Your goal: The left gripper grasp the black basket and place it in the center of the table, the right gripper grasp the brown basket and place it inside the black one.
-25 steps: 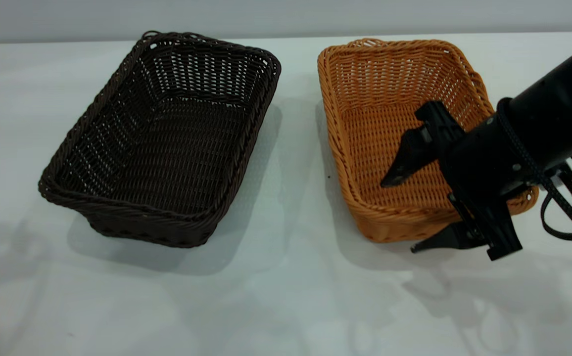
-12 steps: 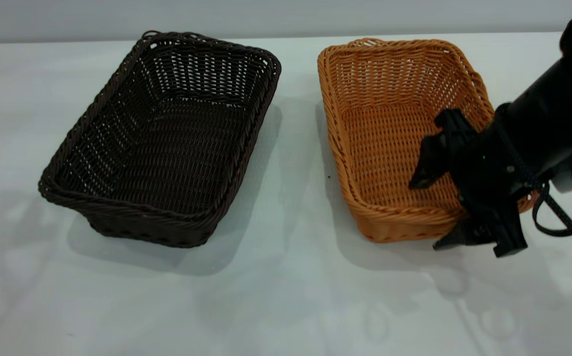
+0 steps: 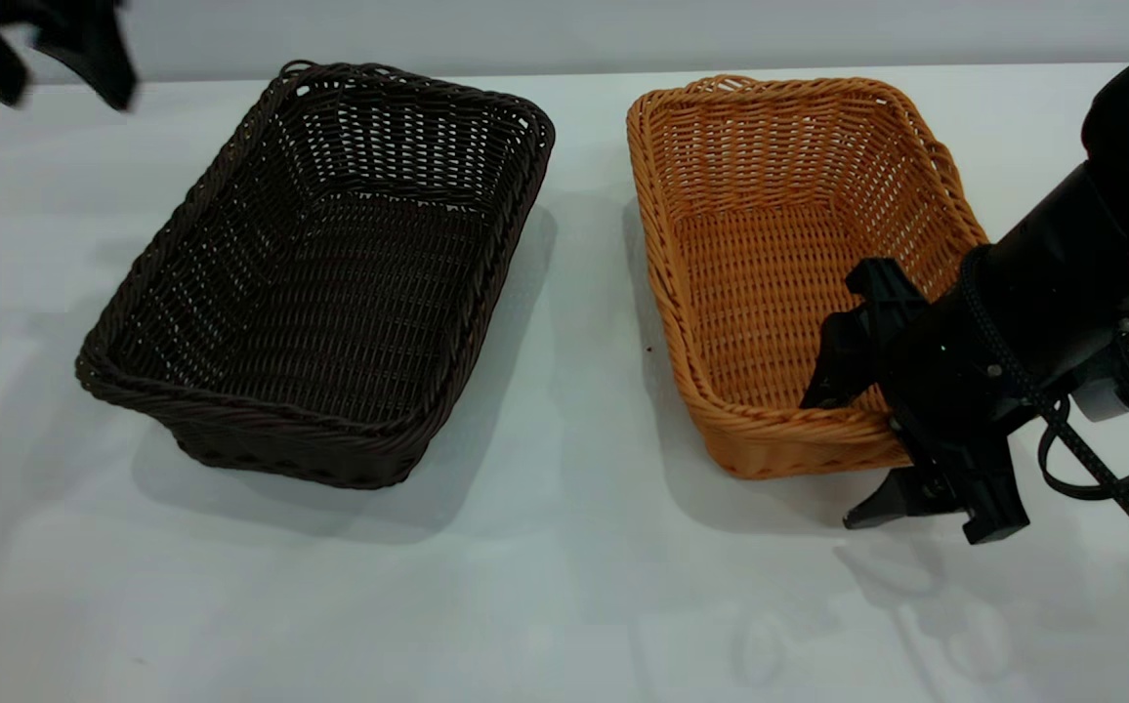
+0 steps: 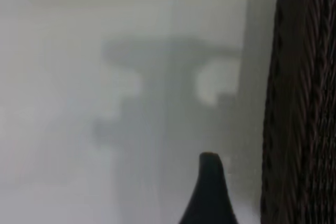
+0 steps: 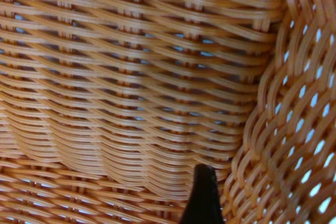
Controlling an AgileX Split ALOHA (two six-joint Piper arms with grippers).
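The black basket point(image 3: 320, 264) sits on the left half of the table point(image 3: 545, 586), and its dark wall point(image 4: 304, 103) fills one edge of the left wrist view. The brown basket point(image 3: 779, 244) stands to its right. My right gripper point(image 3: 830, 461) is open astride the brown basket's near wall by the right corner, one finger inside and one outside. The right wrist view shows orange weave point(image 5: 131, 77) close behind one fingertip point(image 5: 202, 192). My left gripper point(image 3: 62, 98) hangs open at the far left, above and left of the black basket's far corner, touching nothing.
Bare table lies between the two baskets and along the whole front edge. A grey wall point(image 3: 564, 29) runs behind the table. Black cables point(image 3: 1111, 439) loop off the right arm beside the brown basket.
The right gripper has dropped lower and shifted toward the brown basket's near right corner, so that its fingers straddle the wall. The left gripper has come into view at the far left.
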